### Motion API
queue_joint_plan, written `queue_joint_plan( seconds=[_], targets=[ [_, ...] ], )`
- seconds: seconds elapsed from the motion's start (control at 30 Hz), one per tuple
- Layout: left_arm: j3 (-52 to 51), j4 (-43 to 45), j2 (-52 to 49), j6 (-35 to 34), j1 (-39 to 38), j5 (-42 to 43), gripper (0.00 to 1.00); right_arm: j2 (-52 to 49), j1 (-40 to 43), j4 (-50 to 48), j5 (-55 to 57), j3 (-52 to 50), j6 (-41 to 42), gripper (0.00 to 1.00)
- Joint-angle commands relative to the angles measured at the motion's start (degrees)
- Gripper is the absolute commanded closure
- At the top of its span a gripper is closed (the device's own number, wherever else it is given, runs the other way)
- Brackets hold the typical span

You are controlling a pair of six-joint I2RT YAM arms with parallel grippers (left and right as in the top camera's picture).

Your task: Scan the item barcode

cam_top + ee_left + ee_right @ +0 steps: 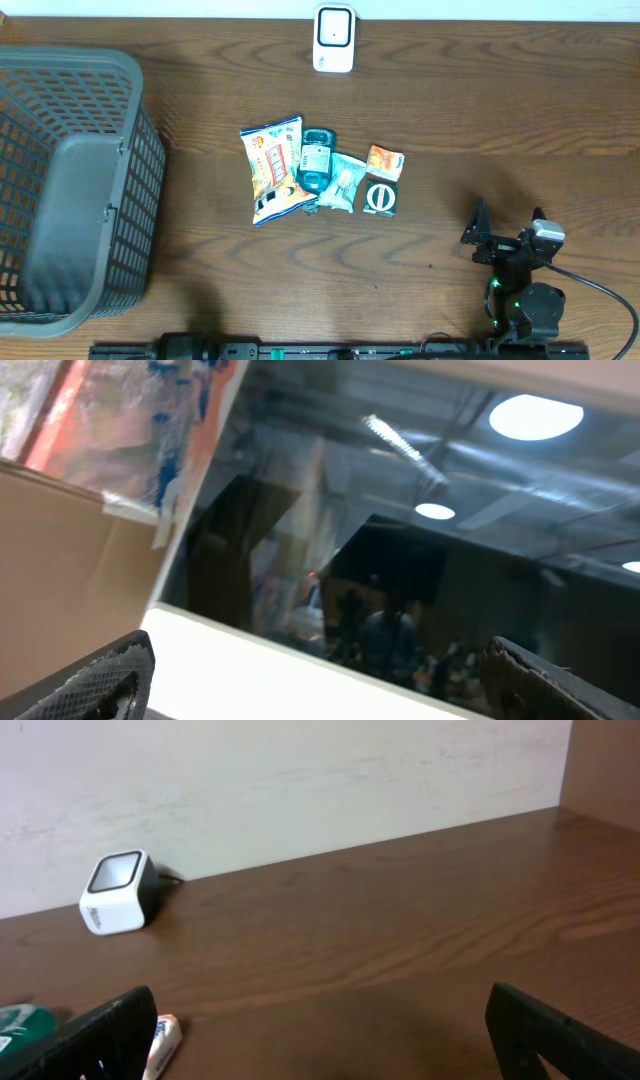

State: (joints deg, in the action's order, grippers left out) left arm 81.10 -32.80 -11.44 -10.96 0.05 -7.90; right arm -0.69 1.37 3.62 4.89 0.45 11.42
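Midway across the wood-grain desk (pixel 480 110), glossy crinkled packets (pixel 272 168) clustered, boxy white scanner (pixel 333 38) at far edge, right hand (pixel 505 238) spread empty near front edge, left hand (pixel 325 690) spread, only in its wrist view

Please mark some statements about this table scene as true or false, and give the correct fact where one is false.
1. The white scanner stands apart from the snack bag. True.
2. The snack bag lies inside the gray basket. False: it lies on the table, right of the basket in the overhead view.
3. The right gripper is open and holds nothing. True.
4. The left gripper is shut. False: it is open, with its fingers wide apart.
5. The teal item touches the scanner. False: it lies next to the snack bag, well away from the scanner.
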Motion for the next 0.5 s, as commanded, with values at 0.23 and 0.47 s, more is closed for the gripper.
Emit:
queue_joint_plan(
  seconds=[0.23,0.47],
  targets=[
    [-0.04,-0.59,9.92,-1.81,1.22,3.45,0.02,0.20,-0.66,0.13,0.33,-0.13,0.55,0.01],
    [0.50,-1.88,11.26,-1.57,1.22,3.43,0.02,0.20,-0.66,0.13,0.33,-0.13,0.55,0.01]
  ],
)
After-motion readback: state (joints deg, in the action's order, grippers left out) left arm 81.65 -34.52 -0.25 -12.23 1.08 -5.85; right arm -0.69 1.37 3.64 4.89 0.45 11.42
